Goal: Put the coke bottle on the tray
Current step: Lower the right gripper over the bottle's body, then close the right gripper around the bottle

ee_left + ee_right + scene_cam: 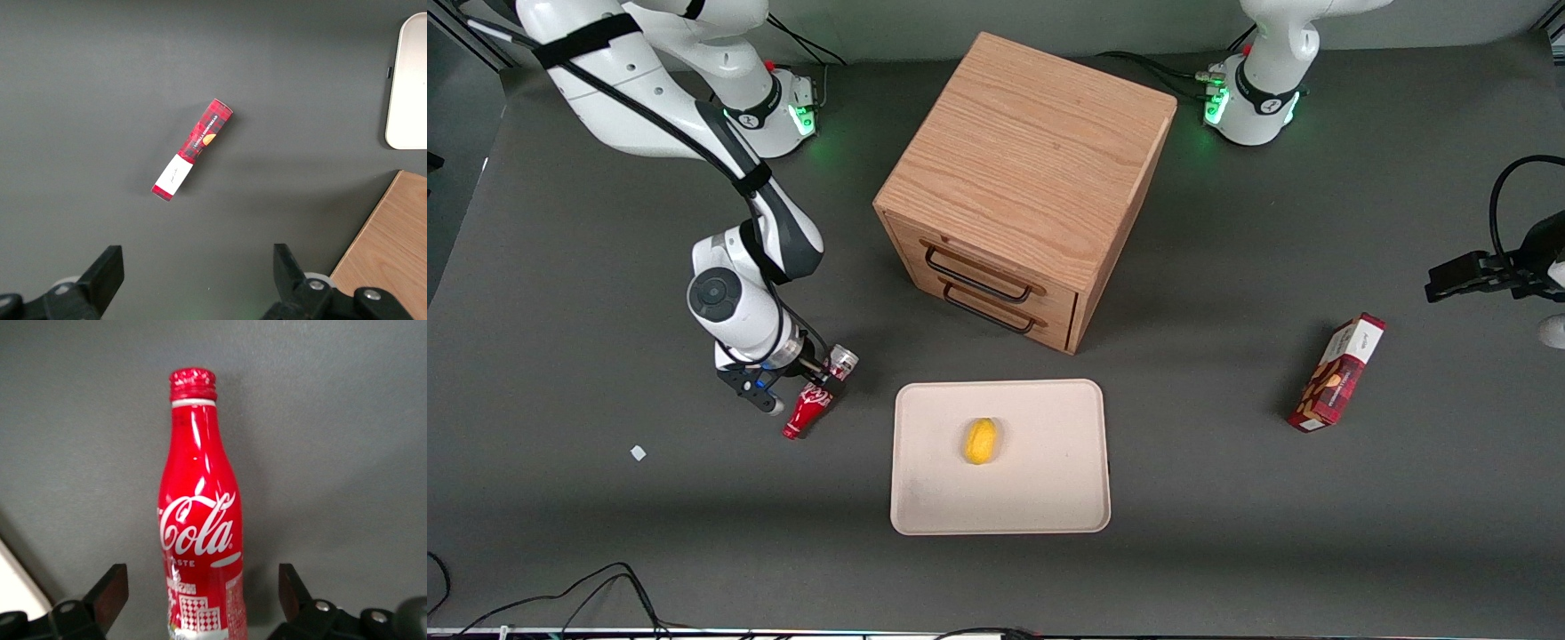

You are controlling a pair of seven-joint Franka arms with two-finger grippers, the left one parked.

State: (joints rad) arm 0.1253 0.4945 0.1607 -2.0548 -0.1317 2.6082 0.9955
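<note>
**Holdings on the tabletop, located from the tray**

- Tray (1040, 507): cream, rectangular, flat on the grey tabletop (1227, 533), in front of the drawer cabinet.
- Coke bottle (809, 411): red with white script, lying on the tabletop just beside the tray toward the working arm's end, not touching it; cap (793, 432) pointed nearer the front camera, silver base (842, 360) farther from it.
- Gripper (800, 391): still above the bottle; fingers (107, 595) stood apart above the bottle body, with visible gaps, not clamped.
- Yellow oval item (980, 441): on the tray, near its middle.
- Wooden drawer cabinet (1023, 187): farther from the front camera than the tray, two dark handles facing it.
- Red snack box (1337, 372): well apart from the tray, toward the parked arm's end.
</note>
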